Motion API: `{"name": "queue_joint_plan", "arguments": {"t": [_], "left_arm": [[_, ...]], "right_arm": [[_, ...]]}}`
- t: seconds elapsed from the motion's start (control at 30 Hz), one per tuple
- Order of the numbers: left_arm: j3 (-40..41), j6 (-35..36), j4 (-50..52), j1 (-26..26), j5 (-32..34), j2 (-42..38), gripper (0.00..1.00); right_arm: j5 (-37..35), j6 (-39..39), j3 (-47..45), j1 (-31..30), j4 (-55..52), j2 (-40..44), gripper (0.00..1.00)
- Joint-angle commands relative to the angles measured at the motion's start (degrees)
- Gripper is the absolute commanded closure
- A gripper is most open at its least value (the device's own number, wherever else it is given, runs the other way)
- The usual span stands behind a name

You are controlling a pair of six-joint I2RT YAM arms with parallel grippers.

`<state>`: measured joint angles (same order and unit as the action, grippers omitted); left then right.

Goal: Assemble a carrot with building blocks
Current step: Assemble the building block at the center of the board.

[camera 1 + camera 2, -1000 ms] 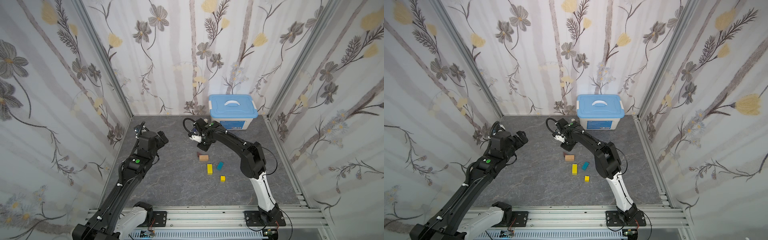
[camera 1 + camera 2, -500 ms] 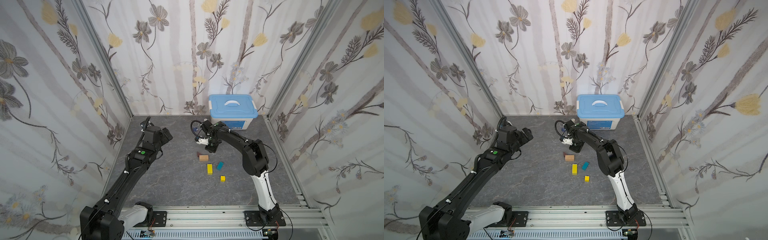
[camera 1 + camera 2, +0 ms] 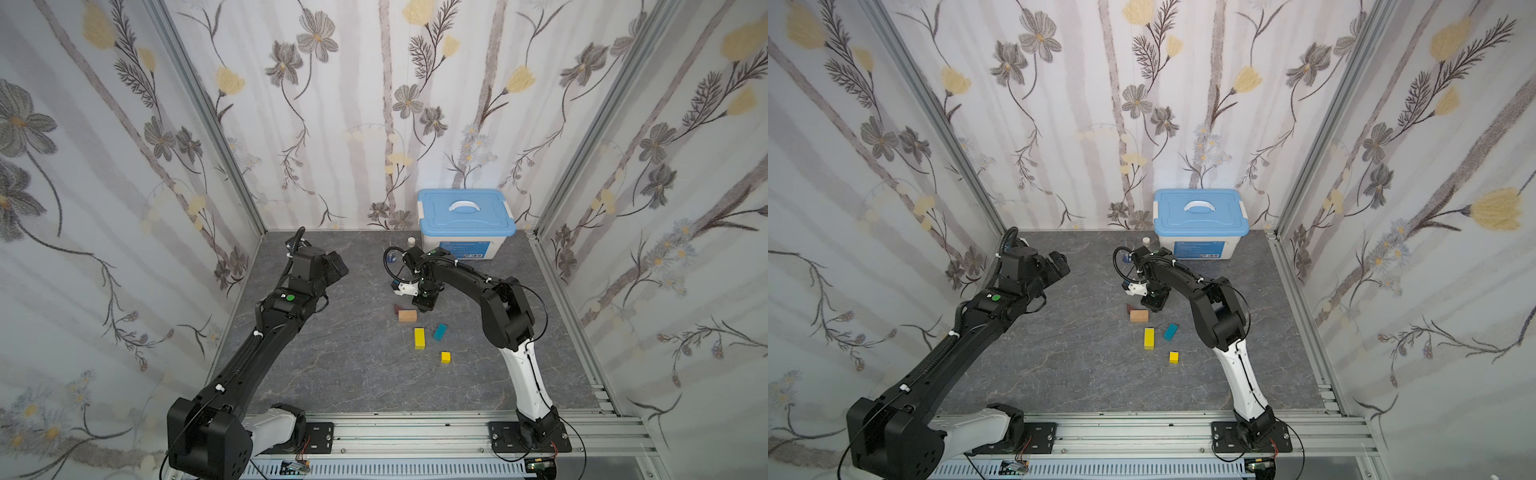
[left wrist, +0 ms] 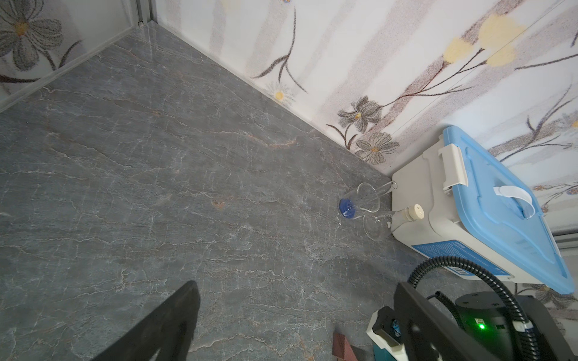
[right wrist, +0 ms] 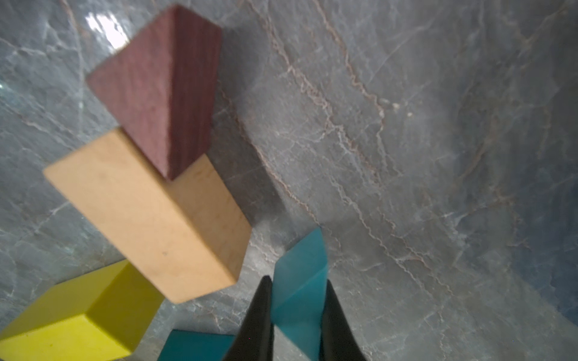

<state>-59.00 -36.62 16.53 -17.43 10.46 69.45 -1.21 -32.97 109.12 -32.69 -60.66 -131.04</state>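
In the right wrist view my right gripper is shut on a teal triangle, held just above the table beside the tan bar. A maroon triangle touches the tan bar's far end. Both top views show that gripper just behind the tan bar and maroon triangle. Nearer lie a yellow bar, a teal bar and a small yellow cube. My left gripper stands open and empty over bare table at the left.
A white box with a blue lid stands against the back wall. A glass beaker with a blue bottom and a stoppered glass flask stand just left of the box, behind the right arm's wrist.
My right gripper has carried the teal triangle rightward and nearer, up to the tan bar. The left arm has stretched further toward the back and middle, still open.
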Motion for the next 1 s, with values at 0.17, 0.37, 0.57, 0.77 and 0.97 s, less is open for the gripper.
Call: {"name": "queue_joint_plan", "arguments": {"t": [0.17, 0.37, 0.57, 0.77, 0.97], "left_arm": [[0.14, -0.64, -1.61, -0.08, 0.87, 0.34, 0.00], [0.70, -0.82, -1.19, -0.07, 1.27, 0.18, 0.00], [0.66, -0.47, -0.90, -0.14, 1.49, 0.07, 0.00], [0.78, -0.21, -0.70, -0.08, 1.80, -0.02, 0.00], [0.82, -0.05, -0.63, -0.06, 1.56, -0.16, 0.00]], "right_arm": [[2.36, -0.34, 0.18, 0.19, -0.91, -1.04, 0.79], [2.32, 0.27, 0.38, 0.50, -0.79, -1.09, 0.67], [2.37, 1.54, 1.53, 0.43, -0.93, -1.43, 0.59], [3.41, 2.55, 2.34, 0.44, -0.91, -0.57, 0.52], [3.99, 3.44, 3.13, 0.58, -0.92, 0.38, 0.48]]}}
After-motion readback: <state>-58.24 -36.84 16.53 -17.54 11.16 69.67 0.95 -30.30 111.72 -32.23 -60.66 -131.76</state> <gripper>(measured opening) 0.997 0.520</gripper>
